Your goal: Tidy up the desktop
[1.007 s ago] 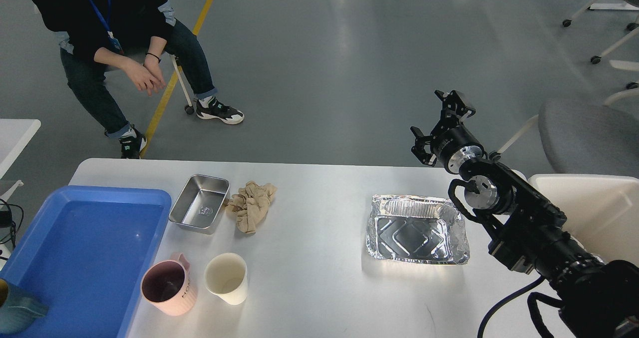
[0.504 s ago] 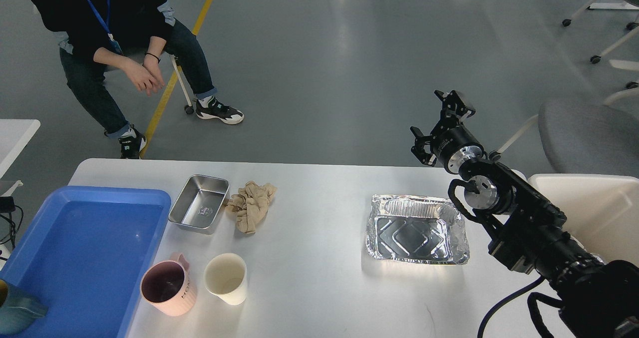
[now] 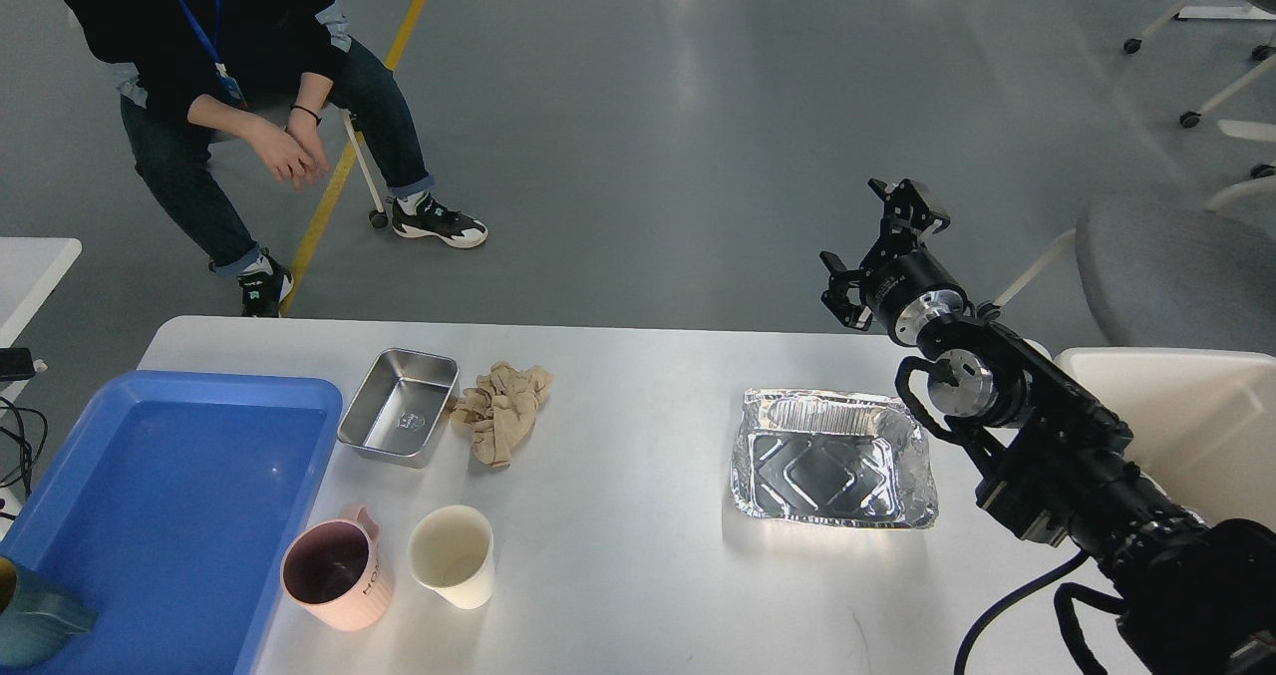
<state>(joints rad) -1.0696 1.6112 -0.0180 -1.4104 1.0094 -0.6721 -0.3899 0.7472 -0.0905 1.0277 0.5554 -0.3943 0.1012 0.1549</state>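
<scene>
The white desktop point(image 3: 638, 515) fills the lower part of the head view. On it lie a steel tin point(image 3: 419, 358), a crumpled beige cloth point(image 3: 501, 411), a pink mug point(image 3: 334, 575), a white paper cup point(image 3: 454, 555) and an empty foil tray point(image 3: 822, 403). A blue plastic tray point(image 3: 179, 496) sits at the left end with a teal object point(image 3: 35, 615) in its near corner. My right gripper point(image 3: 873, 240) hangs open and empty above the desktop's far edge, beyond the foil tray. My left arm is out of view except for the tip of its gripper at the left edge.
A person point(image 3: 229, 47) sits beyond the desktop's far left corner. A grey chair point(image 3: 1176, 266) and a cream container point(image 3: 1196, 416) stand to the right of my right arm. A small white table corner point(image 3: 30, 266) shows at the left edge.
</scene>
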